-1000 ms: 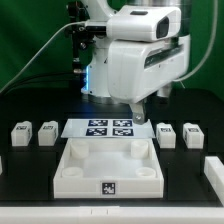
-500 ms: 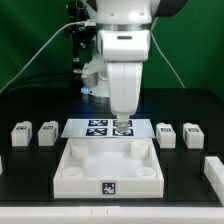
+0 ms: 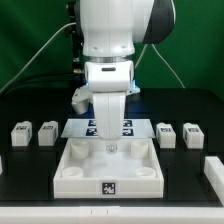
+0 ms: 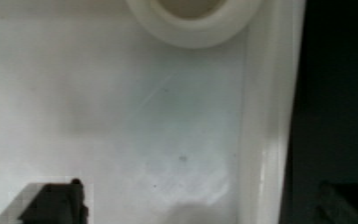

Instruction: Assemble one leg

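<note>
The leg point(image 3: 167, 133) sits tag-up, long axis unclear, beside the tray point(image 3: 80, 186); the gripper point(image 3: 110, 147) hangs spread and empty above.

arm point(image 3: 108, 60) upright, fingers point(image 4: 51, 203) pointing down, apart

— Do we see any words, brand names or numbers here?

— None we can read. We find only black-and-white square tags: one on the front wall of the white tray point(image 3: 80, 183), several on the marker board point(image 3: 128, 126), and one on each leg point(image 3: 20, 131) at the sides.

— And the wrist view?

— We read nothing there.
</note>
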You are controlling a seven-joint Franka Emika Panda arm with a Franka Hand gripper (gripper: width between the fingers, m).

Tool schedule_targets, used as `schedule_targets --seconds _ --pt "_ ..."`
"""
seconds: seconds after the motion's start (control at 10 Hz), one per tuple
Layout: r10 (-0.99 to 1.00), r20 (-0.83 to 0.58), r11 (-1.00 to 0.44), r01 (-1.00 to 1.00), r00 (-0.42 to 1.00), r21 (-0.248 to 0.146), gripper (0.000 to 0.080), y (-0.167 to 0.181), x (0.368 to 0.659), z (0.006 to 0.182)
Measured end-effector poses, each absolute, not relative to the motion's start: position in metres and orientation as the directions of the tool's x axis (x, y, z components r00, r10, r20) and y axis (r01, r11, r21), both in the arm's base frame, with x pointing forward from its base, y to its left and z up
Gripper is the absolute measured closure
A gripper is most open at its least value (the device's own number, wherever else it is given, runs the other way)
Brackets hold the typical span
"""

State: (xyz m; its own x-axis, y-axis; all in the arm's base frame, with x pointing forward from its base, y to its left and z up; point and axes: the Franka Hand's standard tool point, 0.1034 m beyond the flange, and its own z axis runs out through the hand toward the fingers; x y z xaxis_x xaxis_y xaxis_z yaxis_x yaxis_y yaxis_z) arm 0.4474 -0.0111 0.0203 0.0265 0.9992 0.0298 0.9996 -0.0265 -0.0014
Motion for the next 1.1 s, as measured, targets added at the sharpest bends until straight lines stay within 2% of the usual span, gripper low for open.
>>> schedule_targets --seconds 0.2,0.4,0.7,0.8,0.9,1.1 --pt "0.999 0.033 -0.035 0.999 0.036 -0.022 0.015 -0.0139 0.4414 0.0102" --pt "0.999 0.033 -0.041 0.999 0.041 -0.025 0.015 -0.0151 0.4401 0.0093" --pt "0.999 0.032 -0.042 0.999 0.043 -0.026 0.0553 -0.0154 0.4398 0.009" --pt "0.999 0.032 -0.042 0.999 0.043 -0.027 0.0553 -0.0155 0.4397 0.009" --pt "0.999 0.032 -0.042 0.999 0.043 -0.026 0.0724 -0.0154 0.4399 0.0091" --pt "0.999 0.032 -0.042 0.999 0.043 -0.025 0.0742 -0.0155 0.4402 0.0093"
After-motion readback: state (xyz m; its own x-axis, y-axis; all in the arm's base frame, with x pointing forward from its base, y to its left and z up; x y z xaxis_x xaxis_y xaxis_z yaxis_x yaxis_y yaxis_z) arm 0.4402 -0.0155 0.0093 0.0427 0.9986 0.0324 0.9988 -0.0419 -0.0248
